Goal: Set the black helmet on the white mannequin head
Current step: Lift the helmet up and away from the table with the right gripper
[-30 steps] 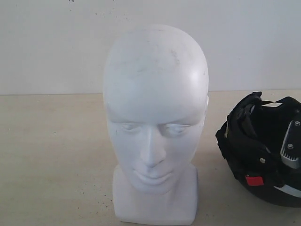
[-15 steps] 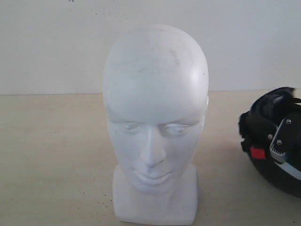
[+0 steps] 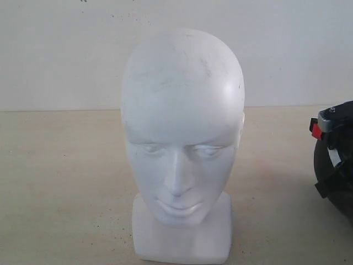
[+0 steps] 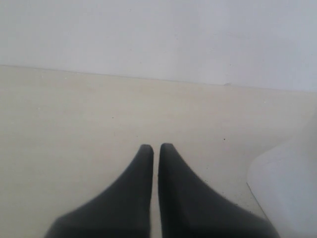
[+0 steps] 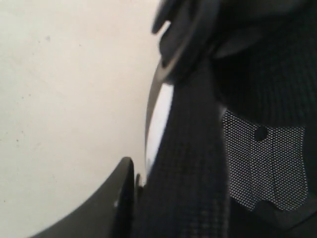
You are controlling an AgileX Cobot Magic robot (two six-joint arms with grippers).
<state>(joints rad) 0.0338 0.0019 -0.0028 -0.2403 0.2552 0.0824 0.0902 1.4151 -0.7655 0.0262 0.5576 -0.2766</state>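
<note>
Matte black fills most of my right wrist feed. The black helmet [image 5: 257, 74] sits right against the lens, with its woven strap [image 5: 188, 163], dotted mesh padding [image 5: 262, 163] and pale curved rim [image 5: 157, 106] all in close. Of the right gripper [image 5: 132, 181] I see only one dark finger [image 5: 119, 201], lying just outside that rim, touching it or nearly so. The other finger is hidden behind the lining, so I cannot tell whether the jaws have closed on the helmet.

On the exterior feed only a slice of the helmet [image 3: 336, 171] shows, cut off by the far right edge, with a small red tab [image 3: 316, 131] near its top. It is well apart from the white mannequin head [image 3: 182, 138], which stands upright on its blocky neck in the middle of the beige table [image 3: 66, 182], facing the camera.

My left gripper [image 4: 155, 148] hovers over the table, fingertips drawn almost together with nothing in them — just a sliver of gap. Part of the white head shows at the edge of that view.
</note>
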